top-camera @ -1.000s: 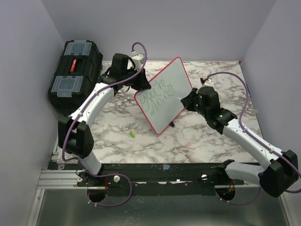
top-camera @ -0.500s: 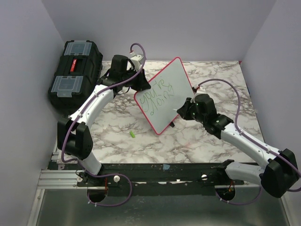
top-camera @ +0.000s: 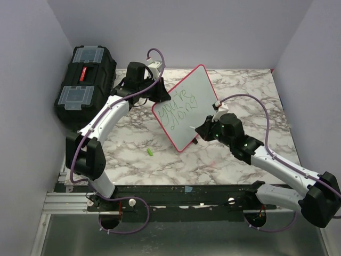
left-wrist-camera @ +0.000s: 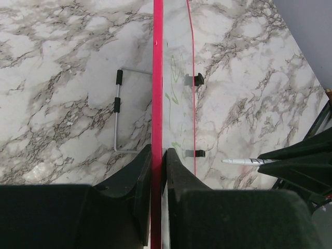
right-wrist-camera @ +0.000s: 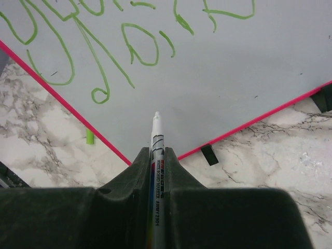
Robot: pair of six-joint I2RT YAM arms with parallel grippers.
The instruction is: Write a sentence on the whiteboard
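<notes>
Your left gripper (left-wrist-camera: 158, 155) pinched one edge of the red-framed whiteboard (right-wrist-camera: 233, 67); your right gripper (right-wrist-camera: 155, 154) clamped a slim white marker (right-wrist-camera: 155, 136), tip aimed straight at blank space under the green handwritten sentence (right-wrist-camera: 104, 52).

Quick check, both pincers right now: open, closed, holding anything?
Left pincer: closed on the edge of the whiteboard.
Right pincer: closed on a marker, its tip pointing at the board.
</notes>
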